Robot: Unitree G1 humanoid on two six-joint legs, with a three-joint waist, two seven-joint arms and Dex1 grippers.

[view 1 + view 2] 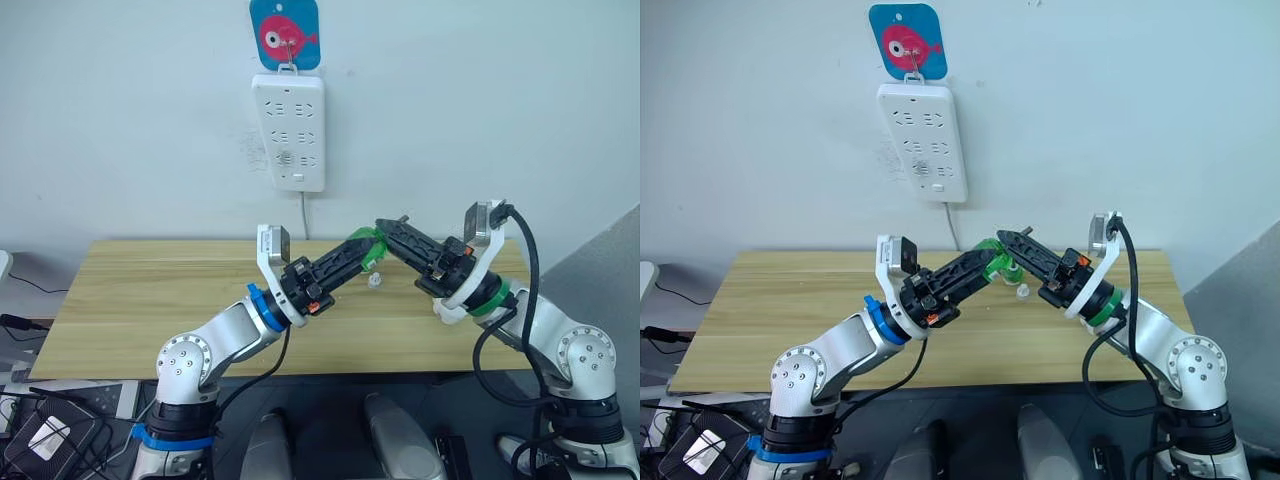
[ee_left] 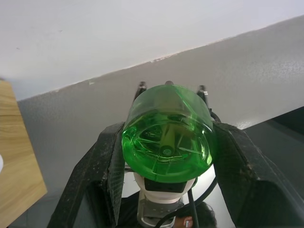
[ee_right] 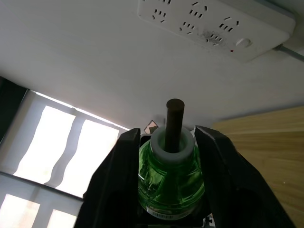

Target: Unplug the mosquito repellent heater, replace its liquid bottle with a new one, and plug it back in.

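Both arms reaching inward and upward over the table, meeting at centre, left black two-fingered gripper clamping a green translucent liquid bottle at its base, right black two-fingered gripper gripping the same bottle near its neck.

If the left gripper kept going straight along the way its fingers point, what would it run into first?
Probably the right gripper. The left gripper, shut on the green bottle, points up toward it, and their tips already nearly meet above the table. Depth between them is unclear.

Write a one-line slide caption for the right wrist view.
Right gripper clasps a green liquid bottle, its dark wick pointing toward the white wall power strip.
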